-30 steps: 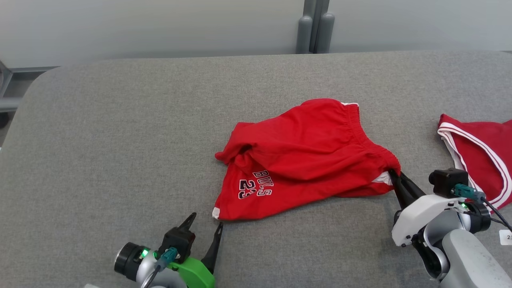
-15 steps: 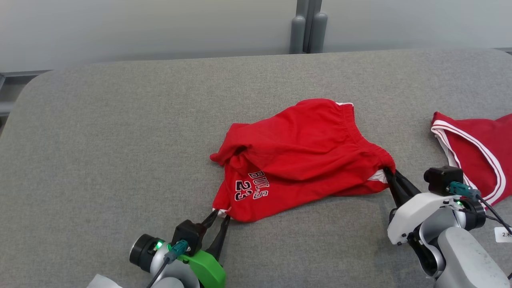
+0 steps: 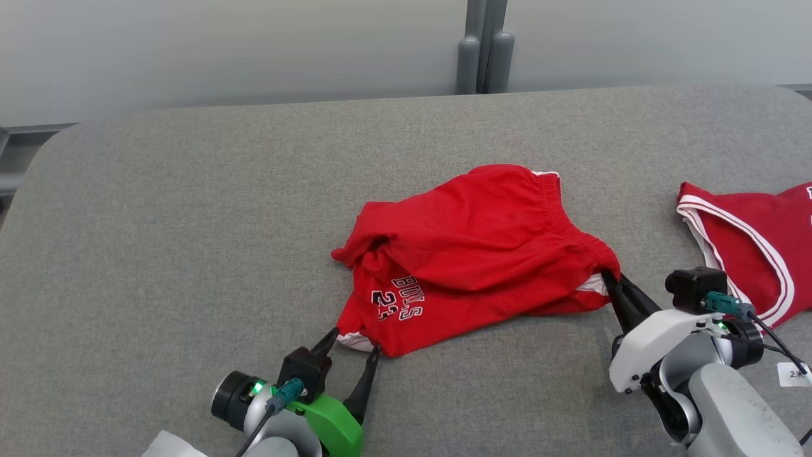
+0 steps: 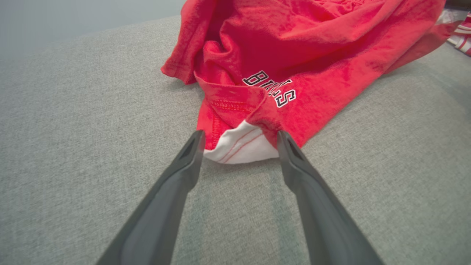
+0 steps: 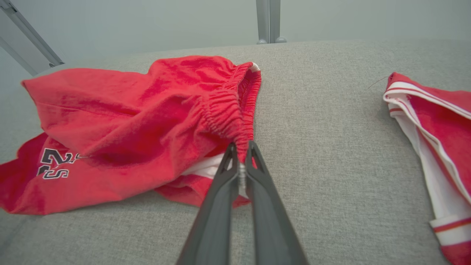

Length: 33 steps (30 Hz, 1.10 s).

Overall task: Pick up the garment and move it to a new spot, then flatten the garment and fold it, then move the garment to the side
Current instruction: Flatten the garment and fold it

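Moved forward since a second ago, the left gripper (image 3: 352, 344) now has its fingers spread apart on either side of the white-trimmed hem corner of the red shorts (image 3: 482, 254), which lie crumpled in the middle of the gray table (image 3: 190, 222). The right gripper (image 3: 609, 279) is clamped on their waistband. Another red garment (image 3: 742, 241) lies near the table's right edge.

Two red garments (shorts (image 3: 482, 254), trimmed top (image 3: 742, 241)) and two pincers, left pincer (image 3: 355, 340) and right pincer (image 3: 609, 279)
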Motion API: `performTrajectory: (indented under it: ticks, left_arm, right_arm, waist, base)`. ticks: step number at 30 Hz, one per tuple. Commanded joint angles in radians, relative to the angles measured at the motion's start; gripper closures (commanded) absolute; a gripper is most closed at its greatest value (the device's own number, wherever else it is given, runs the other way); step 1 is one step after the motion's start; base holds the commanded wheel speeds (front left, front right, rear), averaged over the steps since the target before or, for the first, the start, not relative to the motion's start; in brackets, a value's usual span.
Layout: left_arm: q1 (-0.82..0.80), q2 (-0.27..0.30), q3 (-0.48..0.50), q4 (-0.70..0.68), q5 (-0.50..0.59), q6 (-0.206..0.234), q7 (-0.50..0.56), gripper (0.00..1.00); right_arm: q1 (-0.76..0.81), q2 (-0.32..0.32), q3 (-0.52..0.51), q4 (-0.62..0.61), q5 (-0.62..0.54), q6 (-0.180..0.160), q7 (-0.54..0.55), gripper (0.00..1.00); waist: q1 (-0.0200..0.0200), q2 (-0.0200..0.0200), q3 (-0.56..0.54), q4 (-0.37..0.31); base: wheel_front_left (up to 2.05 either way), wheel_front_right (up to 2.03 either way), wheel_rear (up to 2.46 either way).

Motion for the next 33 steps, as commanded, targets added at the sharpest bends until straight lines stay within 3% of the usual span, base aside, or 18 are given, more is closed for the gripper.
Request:
performTrajectory:
  ticks: [1,4,6,10,13,22,33]
  left_arm:
    - [-0.018,-0.003,0.002,0.008,0.006,-0.006,-0.007,0.0]
    - [-0.02,-0.009,0.003,0.018,0.003,-0.01,-0.007,0.0]
    - [-0.02,-0.013,0.0,0.028,-0.001,-0.017,-0.006,0.49]
    - [-0.016,-0.015,-0.003,0.051,-0.008,-0.026,-0.007,0.75]
    - [-0.016,-0.016,0.001,0.063,-0.015,-0.028,-0.007,1.0]
    - [-0.011,-0.013,0.051,0.023,-0.038,-0.031,-0.007,1.0]
    - [0.008,0.0,0.177,-0.17,-0.065,-0.028,-0.007,1.0]
  right_arm:
    - [0.013,-0.001,0.004,0.001,0.005,0.0,0.002,1.0]
    - [0.015,-0.001,0.011,0.001,0.009,0.0,0.003,1.0]
    - [0.014,-0.002,0.016,0.002,0.012,0.0,0.003,1.0]
    - [0.013,-0.005,0.022,0.002,0.014,0.0,0.0,1.0]
    - [0.014,-0.006,0.023,0.003,0.017,0.0,-0.003,1.0]
    - [0.01,-0.004,0.02,-0.005,0.02,0.0,-0.011,1.0]
    - [-0.005,-0.006,0.006,-0.112,0.028,0.0,-0.032,1.0]
  waist:
    - [0.0,0.0,-0.003,-0.001]
    - [0.0,0.0,-0.007,-0.002]
    - [0.0,0.0,-0.009,-0.003]
    - [0.0,0.0,-0.013,-0.004]
    - [0.0,0.0,-0.014,-0.004]
    - [0.0,0.0,-0.015,0.0]
    - [0.0,0.0,-0.03,-0.004]
  base:
    - [0.0,0.0,0.0]
    - [0.0,0.0,0.0]
    - [0.0,0.0,0.0]
    - [0.0,0.0,0.0]
    - [0.0,0.0,0.0]
    - [0.0,0.0,0.0]
    - [0.0,0.0,0.0]
